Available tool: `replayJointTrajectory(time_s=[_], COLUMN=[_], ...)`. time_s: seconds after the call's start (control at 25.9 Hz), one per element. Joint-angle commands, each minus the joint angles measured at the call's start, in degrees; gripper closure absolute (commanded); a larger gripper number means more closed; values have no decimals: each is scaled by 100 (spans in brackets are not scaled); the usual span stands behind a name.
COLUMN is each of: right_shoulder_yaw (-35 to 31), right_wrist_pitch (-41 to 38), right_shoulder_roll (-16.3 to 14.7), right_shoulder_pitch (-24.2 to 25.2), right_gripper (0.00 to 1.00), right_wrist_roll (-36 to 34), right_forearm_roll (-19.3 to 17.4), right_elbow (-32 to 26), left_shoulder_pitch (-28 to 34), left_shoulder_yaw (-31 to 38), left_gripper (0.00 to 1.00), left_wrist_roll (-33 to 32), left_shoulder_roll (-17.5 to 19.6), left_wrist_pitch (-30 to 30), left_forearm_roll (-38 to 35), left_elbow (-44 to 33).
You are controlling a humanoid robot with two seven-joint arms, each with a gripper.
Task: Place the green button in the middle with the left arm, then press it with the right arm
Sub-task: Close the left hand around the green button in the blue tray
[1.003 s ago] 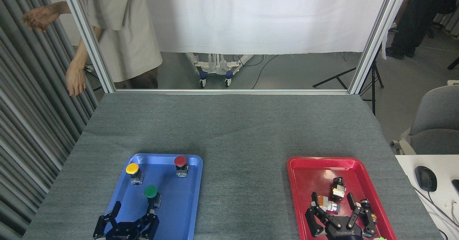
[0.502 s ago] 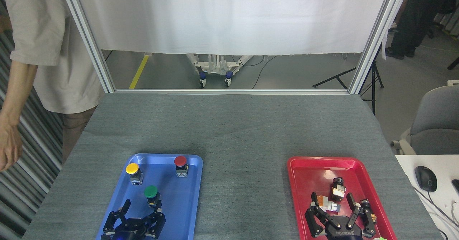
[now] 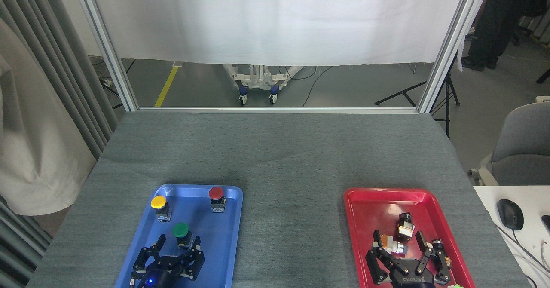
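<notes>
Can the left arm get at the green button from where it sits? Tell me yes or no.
Probably yes. The left gripper is open right in front of the green button in the blue tray, fingers spread to either side. The yellow button and red button stand farther off, leaving the way free.

The left gripper [image 3: 174, 250] sits at the bottom edge, and the arm behind it is cut off. Its fingers stand apart around the base of the green button [image 3: 181, 232], leaving the lower part of the switch block in view. It is not clear if they touch it.

The right gripper [image 3: 404, 248] is cut off at the bottom too. Its spread fingers cover part of the small pieces in the red tray [image 3: 369, 197], and those pieces are too small to name.

A person in a beige shirt [image 3: 30, 150] is cut by the left edge; only cloth shows. The mouse [image 3: 510, 214] sits on a desk cut by the right edge.
</notes>
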Motion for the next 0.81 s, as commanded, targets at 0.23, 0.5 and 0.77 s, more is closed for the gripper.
replayJointTrajectory(time_s=[0.23, 0.5, 0.77], right_shoulder_yaw=[9, 0, -9], right_wrist_pitch=[9, 18, 18], right_shoulder_roll=[-6, 12, -15], right_shoulder_pitch=[11, 11, 2], right_gripper=[0, 0, 0], right_wrist_roll=[-1, -1, -1], right_forearm_roll=[-9, -9, -9], right_elbow=[0, 0, 9], left_shoulder_pitch=[-149, -123, -123], left_shoulder_yaw=[4, -5, -5], left_gripper=[32, 79, 100], left_wrist_roll=[-8, 10, 36], left_shoulder_roll=[-9, 17, 114], left_wrist_pitch=[-7, -376, -921], left_forearm_roll=[0, -44, -105], left_elbow=[232, 267, 126])
